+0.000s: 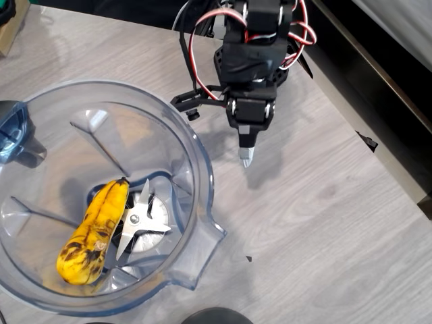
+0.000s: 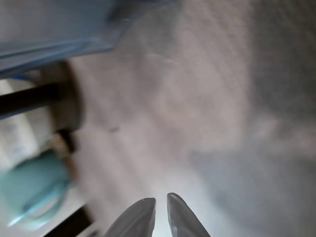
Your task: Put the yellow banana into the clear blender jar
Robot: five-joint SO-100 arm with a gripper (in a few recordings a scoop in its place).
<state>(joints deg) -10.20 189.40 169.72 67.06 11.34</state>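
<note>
Lying on the floor of the clear blender jar [image 1: 196, 152], the yellow banana [image 1: 94, 233] rests on its side with the dark stem tip toward the top of the overhead view; its flank sits just beside the silver blades [image 1: 142, 223], possibly touching one tip. Brown bruising shows at the lower end. By the look of it the placing is done.

The jar's pour spout points to the lower right in the overhead view, out over the grey wood-grain table [image 1: 304, 223].

The gripper [image 1: 246, 158] is outside the jar, right of its rim and clear of it, over bare table. In the wrist view the gripper [image 2: 161, 210] has its two pale tips nearly together, only a thin slit between them, and nothing held. That view is blurred; the bluish jar wall crosses its top left corner.

Risks, as I judge them:
- The arm's black bracket sits near the jar rim; a swing toward the left of the overhead view could knock the jar and shift it.
- A jolt could roll the banana onto the blades and cut its skin.
</note>
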